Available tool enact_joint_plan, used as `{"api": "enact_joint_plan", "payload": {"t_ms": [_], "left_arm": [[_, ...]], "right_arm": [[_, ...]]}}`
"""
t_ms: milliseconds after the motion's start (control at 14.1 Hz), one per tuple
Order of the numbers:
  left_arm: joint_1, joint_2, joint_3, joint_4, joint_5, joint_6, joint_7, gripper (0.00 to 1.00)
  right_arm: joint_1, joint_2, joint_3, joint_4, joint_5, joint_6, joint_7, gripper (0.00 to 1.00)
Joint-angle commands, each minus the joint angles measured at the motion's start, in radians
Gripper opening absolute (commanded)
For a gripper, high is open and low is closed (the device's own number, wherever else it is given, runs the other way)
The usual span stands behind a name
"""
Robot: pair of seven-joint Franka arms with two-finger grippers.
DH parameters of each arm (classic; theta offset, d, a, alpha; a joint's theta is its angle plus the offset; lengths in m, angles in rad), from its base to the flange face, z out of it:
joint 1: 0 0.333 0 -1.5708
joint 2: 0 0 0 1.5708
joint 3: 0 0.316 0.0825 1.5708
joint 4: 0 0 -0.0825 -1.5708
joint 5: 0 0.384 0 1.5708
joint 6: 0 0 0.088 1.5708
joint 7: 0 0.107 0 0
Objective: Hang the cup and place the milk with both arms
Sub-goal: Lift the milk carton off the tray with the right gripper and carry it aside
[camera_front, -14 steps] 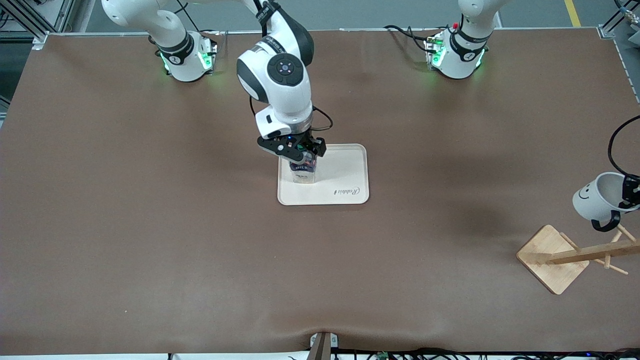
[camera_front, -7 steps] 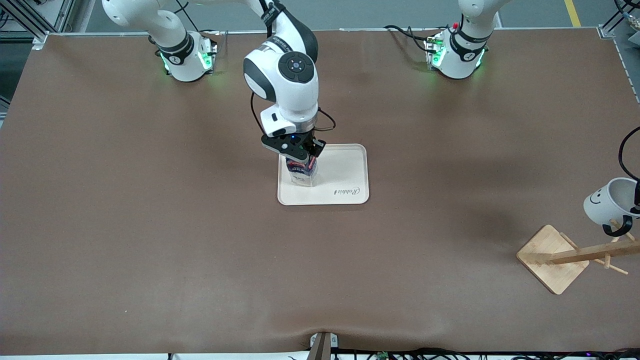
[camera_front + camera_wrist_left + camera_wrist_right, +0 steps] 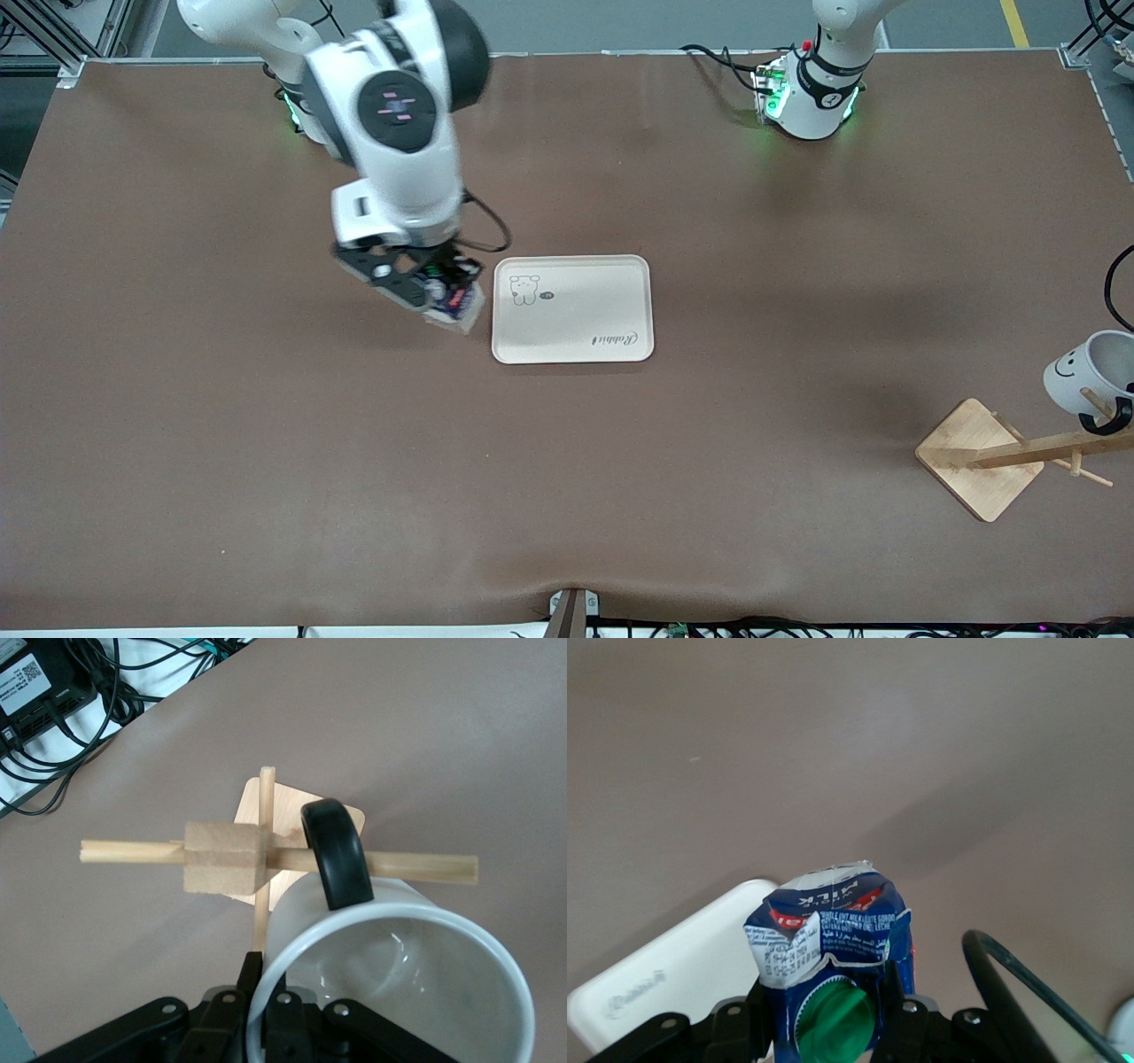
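Note:
The white cup (image 3: 1083, 379) with the smiley face hangs tilted at the wooden rack (image 3: 1036, 449) at the left arm's end of the table. Its black handle (image 3: 337, 850) loops over a rack peg (image 3: 425, 867). My left gripper (image 3: 266, 992) is shut on the cup's rim (image 3: 292, 930), one finger outside and one inside. My right gripper (image 3: 431, 288) is shut on the dark-blue milk carton (image 3: 454, 306) and holds it tilted over the bare table beside the tray. The carton's green cap (image 3: 833, 1023) sits between the fingers.
A cream tray (image 3: 611, 306) with a small bear print lies mid-table with nothing on it; it also shows in the right wrist view (image 3: 664, 979). The rack's square wooden base (image 3: 979, 456) rests on the brown table cover. Cables lie past the table edge (image 3: 53, 691).
My right gripper has lifted the milk off the tray and swung it toward the right arm's end. My left gripper has lowered the cup so its handle hooks the rack peg.

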Motion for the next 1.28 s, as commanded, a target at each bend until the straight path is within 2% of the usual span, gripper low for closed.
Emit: {"api": "enact_joint_plan", "payload": {"t_ms": [0, 142, 356, 569, 640, 853, 1067, 1209], "left_arm": [[-0.008, 0.012, -0.01, 0.032, 0.001, 0.0, -0.062, 1.0], [-0.008, 0.0, -0.012, 0.031, -0.047, -0.011, -0.099, 1.0], [-0.011, -0.029, -0.015, 0.028, -0.052, -0.04, -0.163, 1.0], [-0.02, -0.075, -0.024, 0.018, -0.036, -0.071, -0.318, 1.0], [-0.023, -0.089, -0.027, 0.017, -0.036, -0.084, -0.331, 1.0], [-0.023, -0.12, -0.034, 0.017, -0.041, -0.129, -0.389, 1.0], [-0.023, -0.167, -0.044, 0.017, -0.044, -0.195, -0.449, 1.0], [-0.023, -0.201, -0.049, 0.017, -0.047, -0.239, -0.495, 1.0]], "right_arm": [[-0.135, -0.038, 0.015, -0.011, -0.016, -0.12, -0.116, 0.0], [-0.237, -0.079, 0.017, -0.046, -0.016, -0.117, -0.304, 0.0], [-0.378, -0.111, 0.017, -0.1, -0.016, -0.094, -0.532, 0.0], [-0.51, -0.223, 0.015, -0.334, -0.019, 0.116, -0.766, 0.0], [-0.542, -0.246, 0.015, -0.393, -0.022, 0.145, -0.807, 0.0], [-0.576, -0.257, 0.015, -0.459, -0.088, 0.164, -0.813, 0.0], [-0.631, -0.301, 0.017, -0.614, -0.088, 0.359, -0.876, 0.0], [-0.659, -0.312, 0.017, -0.692, -0.088, 0.434, -0.894, 0.0]]}}
